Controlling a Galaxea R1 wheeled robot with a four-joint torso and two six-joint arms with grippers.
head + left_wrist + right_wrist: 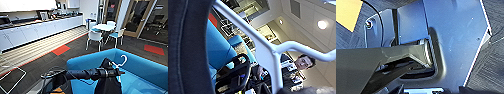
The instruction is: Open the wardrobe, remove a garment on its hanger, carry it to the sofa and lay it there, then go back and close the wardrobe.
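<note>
Black shirt (108,82) hangs from its thin white hanger (121,62), whose curved hook stands up just above the left arm's dark wrist, and the whole bundle is poised over the seat of the bright blue sofa (147,67), inside its low curved backrest. The left hand (119,72) appears clamped on the hanger near the neck, where the left wrist view shows the white bars close up beside dark cloth. Whether the right hand is open or closed cannot be told. Beyond the sofa stand white chairs with teal seats (95,37) around a small white table (103,27), and a long white kitchen counter (37,28) runs along the wall. Risk from here, as I judge it: released too high or too near the front edge, the shirt could slide off the seat onto the carpet, or bunch up under the hanger. No brand, label or writing can be read.
</note>
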